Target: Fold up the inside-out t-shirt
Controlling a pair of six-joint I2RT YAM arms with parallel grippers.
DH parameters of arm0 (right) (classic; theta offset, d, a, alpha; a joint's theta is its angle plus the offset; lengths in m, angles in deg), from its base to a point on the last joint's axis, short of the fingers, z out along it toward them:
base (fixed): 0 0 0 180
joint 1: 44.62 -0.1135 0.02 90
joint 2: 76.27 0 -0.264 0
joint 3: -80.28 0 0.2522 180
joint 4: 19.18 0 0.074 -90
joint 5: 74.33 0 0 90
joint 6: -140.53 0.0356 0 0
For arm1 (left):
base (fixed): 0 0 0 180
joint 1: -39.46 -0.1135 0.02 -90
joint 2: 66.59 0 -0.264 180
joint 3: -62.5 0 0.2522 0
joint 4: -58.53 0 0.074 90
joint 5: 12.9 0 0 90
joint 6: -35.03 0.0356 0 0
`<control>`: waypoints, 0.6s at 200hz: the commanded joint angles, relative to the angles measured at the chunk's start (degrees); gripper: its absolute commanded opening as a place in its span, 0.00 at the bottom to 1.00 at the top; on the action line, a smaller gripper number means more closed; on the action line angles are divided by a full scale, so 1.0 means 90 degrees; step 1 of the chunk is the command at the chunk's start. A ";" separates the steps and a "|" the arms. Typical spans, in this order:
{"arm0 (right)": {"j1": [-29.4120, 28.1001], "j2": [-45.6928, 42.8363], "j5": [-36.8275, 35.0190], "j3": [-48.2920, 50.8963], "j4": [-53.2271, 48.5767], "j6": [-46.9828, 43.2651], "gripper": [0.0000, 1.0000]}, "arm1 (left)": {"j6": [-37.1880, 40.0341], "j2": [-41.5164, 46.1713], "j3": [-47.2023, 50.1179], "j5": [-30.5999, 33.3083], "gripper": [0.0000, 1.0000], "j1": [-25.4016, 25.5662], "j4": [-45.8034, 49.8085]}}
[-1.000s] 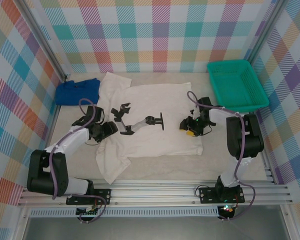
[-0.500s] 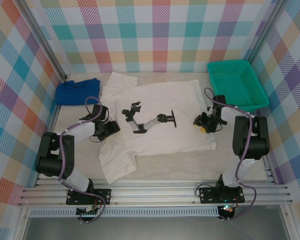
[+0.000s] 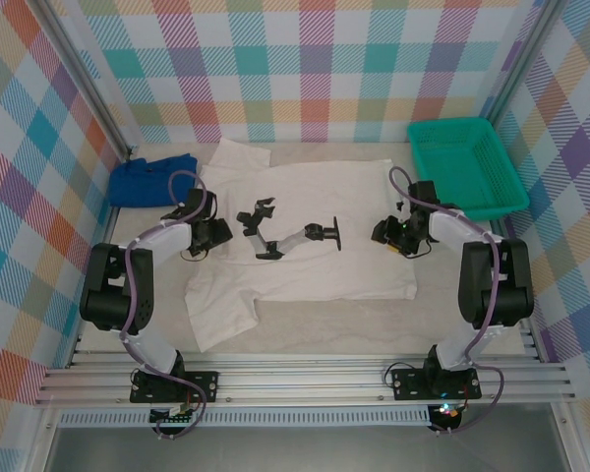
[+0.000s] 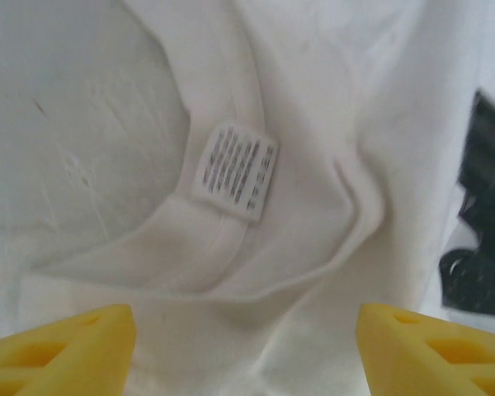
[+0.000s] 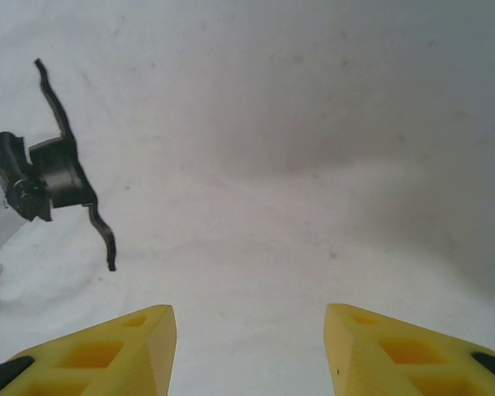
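Note:
The white inside-out t-shirt (image 3: 315, 275) lies spread flat across the middle of the table, one sleeve trailing toward the near left. My left gripper (image 3: 216, 236) hovers at its left side, over the collar. In the left wrist view the collar's sewn label (image 4: 235, 173) faces up, and the left gripper (image 4: 246, 330) is open with flat cloth under its yellow fingers. My right gripper (image 3: 385, 234) sits over the shirt's right part. Seen from the right wrist, this gripper (image 5: 249, 330) is open too, above smooth white fabric (image 5: 313, 124).
A black and grey robot-arm print is on the shirt between the grippers, and appears as the print (image 5: 49, 177) at the right wrist view's left. A blue cloth (image 3: 149, 179) sits at the back left, a green basket (image 3: 464, 167) at the back right.
The shirt and the print on it have slid toward the back right. Both grippers have moved away from the near edge, the right one going outward and then back a little.

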 commanded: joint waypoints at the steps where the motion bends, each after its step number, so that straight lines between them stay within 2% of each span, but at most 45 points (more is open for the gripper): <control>1: 0.0023 0.0239 -0.0231 -0.0202 -0.0266 -0.0076 0.50 | 0.0079 0.0151 -0.0128 0.0514 0.72 -0.0182 0.0175; 29: 0.0021 0.0073 -0.0350 -0.0219 -0.0420 -0.0134 0.50 | -0.0094 0.0710 0.0246 0.0648 0.72 -0.0366 0.0209; 55: 0.0012 -0.0652 -0.0449 0.0210 -0.0653 -0.0073 0.51 | -0.0153 0.1863 0.0991 0.0090 0.72 -0.0182 0.0444; 75: -0.0032 -0.1206 -0.0485 0.0771 -0.0708 0.0054 0.53 | -0.0139 0.2410 0.1518 -0.0062 0.72 -0.0046 0.0810; 96: -0.0204 -0.1433 -0.0305 0.1106 -0.0517 0.0168 0.53 | -0.0037 0.2476 0.1694 -0.0242 0.70 0.0004 0.0666; 120: -0.0391 -0.1327 0.0426 0.1210 -0.0105 0.0383 0.53 | -0.0001 0.2165 0.1547 -0.1034 0.69 0.0220 -0.0011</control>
